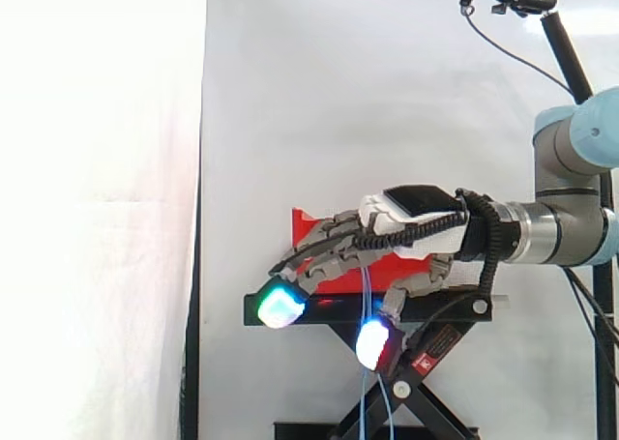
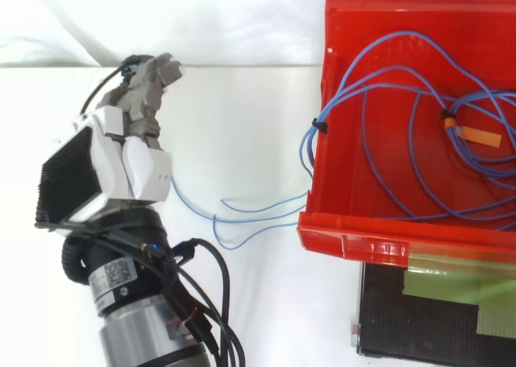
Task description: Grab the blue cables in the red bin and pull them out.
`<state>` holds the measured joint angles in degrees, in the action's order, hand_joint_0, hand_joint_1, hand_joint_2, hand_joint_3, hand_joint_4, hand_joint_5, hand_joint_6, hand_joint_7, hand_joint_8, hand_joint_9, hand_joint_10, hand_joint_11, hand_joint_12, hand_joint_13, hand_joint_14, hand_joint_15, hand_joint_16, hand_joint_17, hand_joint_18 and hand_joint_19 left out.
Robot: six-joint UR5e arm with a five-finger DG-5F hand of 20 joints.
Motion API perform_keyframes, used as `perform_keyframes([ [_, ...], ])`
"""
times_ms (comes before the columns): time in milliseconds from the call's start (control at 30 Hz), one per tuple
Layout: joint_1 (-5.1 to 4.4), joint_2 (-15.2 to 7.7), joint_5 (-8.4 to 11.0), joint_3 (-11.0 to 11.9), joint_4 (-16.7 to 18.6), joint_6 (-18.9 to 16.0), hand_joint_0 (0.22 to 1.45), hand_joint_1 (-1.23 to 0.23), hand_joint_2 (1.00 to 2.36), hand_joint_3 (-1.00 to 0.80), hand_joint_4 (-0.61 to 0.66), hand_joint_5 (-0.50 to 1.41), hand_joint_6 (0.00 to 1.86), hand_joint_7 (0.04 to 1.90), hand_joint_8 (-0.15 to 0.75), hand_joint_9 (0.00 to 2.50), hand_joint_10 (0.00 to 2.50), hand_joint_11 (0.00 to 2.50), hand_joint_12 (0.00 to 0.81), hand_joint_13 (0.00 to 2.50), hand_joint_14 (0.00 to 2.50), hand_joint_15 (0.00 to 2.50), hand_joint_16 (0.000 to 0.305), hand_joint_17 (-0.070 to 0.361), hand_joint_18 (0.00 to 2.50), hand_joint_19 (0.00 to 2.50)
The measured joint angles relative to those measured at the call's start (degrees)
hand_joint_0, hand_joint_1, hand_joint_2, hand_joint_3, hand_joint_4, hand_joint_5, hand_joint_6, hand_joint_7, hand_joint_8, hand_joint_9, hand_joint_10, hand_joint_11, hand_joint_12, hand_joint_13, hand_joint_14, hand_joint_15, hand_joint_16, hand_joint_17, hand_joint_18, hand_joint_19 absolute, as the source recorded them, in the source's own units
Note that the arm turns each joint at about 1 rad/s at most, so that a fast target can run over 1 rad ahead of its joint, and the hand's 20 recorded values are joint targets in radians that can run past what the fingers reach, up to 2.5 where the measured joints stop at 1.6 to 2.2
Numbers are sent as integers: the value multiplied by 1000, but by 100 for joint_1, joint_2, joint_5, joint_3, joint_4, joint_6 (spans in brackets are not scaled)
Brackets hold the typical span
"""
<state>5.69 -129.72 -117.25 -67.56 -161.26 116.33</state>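
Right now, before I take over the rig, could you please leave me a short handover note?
Hand: out to the left of the red bin in the top view, fingers wide open.
Cables: a few strands run over the bin's wall toward the hand, with slack loops between. Most of the coil lies inside the bin.
Done: no grab or pull yet.
Left: grab the cables and draw the coil out.
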Motion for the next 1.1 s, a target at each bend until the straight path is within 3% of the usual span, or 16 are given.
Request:
perform_keyframes([
  [167,28,0,-7,188,-261,29,825,-798,1000,-1000,266,571,12,415,258,725,15,405,335,539,14,382,45,102,431,606],
  [500,116,0,-21,255,-407,84,826,-796,1000,-1000,268,572,12,420,260,727,15,407,335,537,16,381,45,102,431,604],
  [1100,328,4,-374,413,-787,668,826,-796,1000,-1000,272,577,12,419,261,734,15,401,337,550,14,381,45,102,435,606],
])
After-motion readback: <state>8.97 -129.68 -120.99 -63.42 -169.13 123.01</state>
